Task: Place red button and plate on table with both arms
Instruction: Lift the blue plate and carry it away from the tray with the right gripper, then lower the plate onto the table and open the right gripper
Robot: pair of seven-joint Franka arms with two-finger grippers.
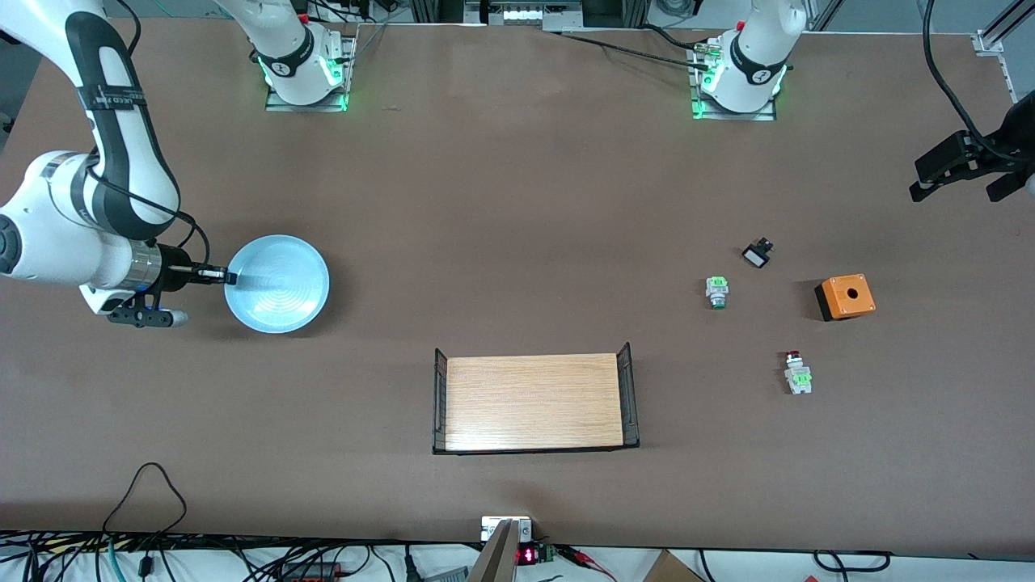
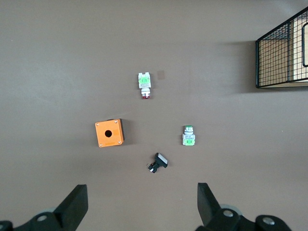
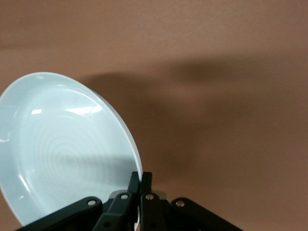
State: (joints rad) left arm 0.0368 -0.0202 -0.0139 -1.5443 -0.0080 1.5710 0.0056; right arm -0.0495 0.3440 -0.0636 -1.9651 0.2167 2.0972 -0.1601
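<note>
The light blue plate (image 1: 277,284) is at the right arm's end of the table (image 1: 517,202). My right gripper (image 1: 229,278) is shut on its rim. In the right wrist view the plate (image 3: 62,149) hangs tilted over its shadow, with the right gripper (image 3: 140,179) pinching the rim. The red button (image 1: 796,373) lies on the table at the left arm's end, nearer the front camera than the orange box. It also shows in the left wrist view (image 2: 144,83). My left gripper (image 1: 958,190) is open and empty, up in the air over the table's end (image 2: 141,190).
A green-and-white button (image 1: 717,291) (image 2: 189,135), a small black switch (image 1: 758,254) (image 2: 158,162) and an orange box (image 1: 845,297) (image 2: 109,133) lie near the red button. A light-wood tray with black wire ends (image 1: 534,402) (image 2: 284,53) sits mid-table, near the front edge.
</note>
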